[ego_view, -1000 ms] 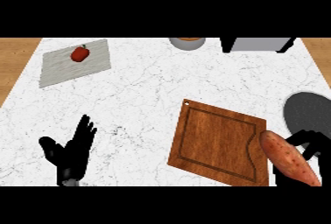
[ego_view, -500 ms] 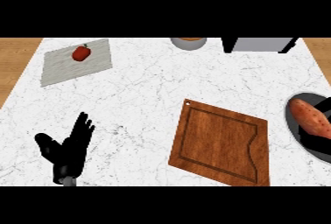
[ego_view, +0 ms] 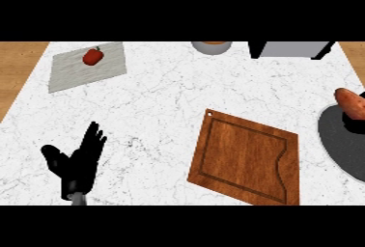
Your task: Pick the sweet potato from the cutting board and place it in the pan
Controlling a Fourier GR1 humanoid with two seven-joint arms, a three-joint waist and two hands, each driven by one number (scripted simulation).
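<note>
Left hand: black left hand (ego_view: 75,161) low at left, fingers straight and spread, holding nothing, resting.
Board: brown wooden cutting board (ego_view: 246,161) bare, between left hand and pan.
Pan: dark grey round pan (ego_view: 343,147) cut by right edge.
Potato: orange-brown sweet potato (ego_view: 350,102) over pan's far rim, long axis slanting toward lower right.
Right hand: dark scrap under potato, too little visible to tell its state; likely farther than the left.
Counter: white marbled counter (ego_view: 171,101).
Far: grey mat (ego_view: 85,67) with red pepper (ego_view: 92,56).
</note>
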